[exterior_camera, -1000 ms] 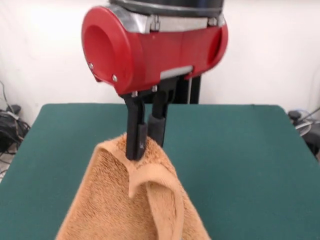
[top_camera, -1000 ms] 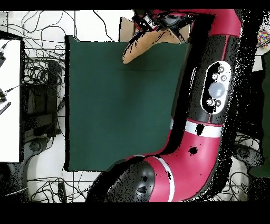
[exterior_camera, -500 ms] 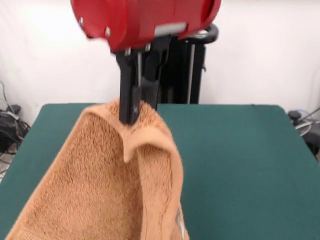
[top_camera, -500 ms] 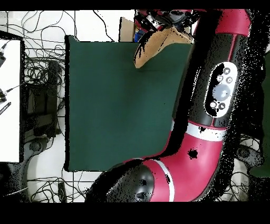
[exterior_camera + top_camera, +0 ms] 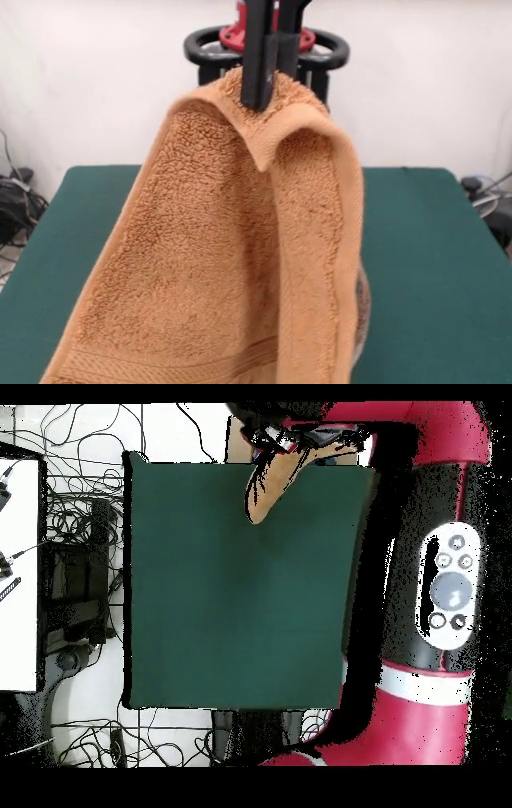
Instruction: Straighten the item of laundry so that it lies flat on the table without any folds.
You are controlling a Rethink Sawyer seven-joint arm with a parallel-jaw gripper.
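- The orange-tan terry-cloth hand towel (image 5: pixel 240 264) is hanging up in the air over the dark green felt-topped table (image 5: pixel 432 264), draped in a cone from one pinched spot on its top edge. A woven band shows along the bottom hem; whether that hem touches the felt I can't tell, it runs off the bottom of the front view.
- From overhead, the towel (image 5: pixel 268 484) sits near one edge of the table (image 5: pixel 200 604), so nearly the whole green top is free for spreading.
- It's definitely not flat yet: the right side is doubled over into a long vertical fold, and a small flap folds down just below the pinch.
- My take on doing this step well: lower it slowly so the bottom hem lands first, then drag the held edge across the table so the cloth pays out behind it. Dropping straight down would just pile it up.
- The black two-finger gripper (image 5: pixel 267 76) comes straight down from above, fingers vertical and clamped on the towel's top edge.
- The red and black arm (image 5: pixel 440 584) stretches along one side of the table in the overhead view.
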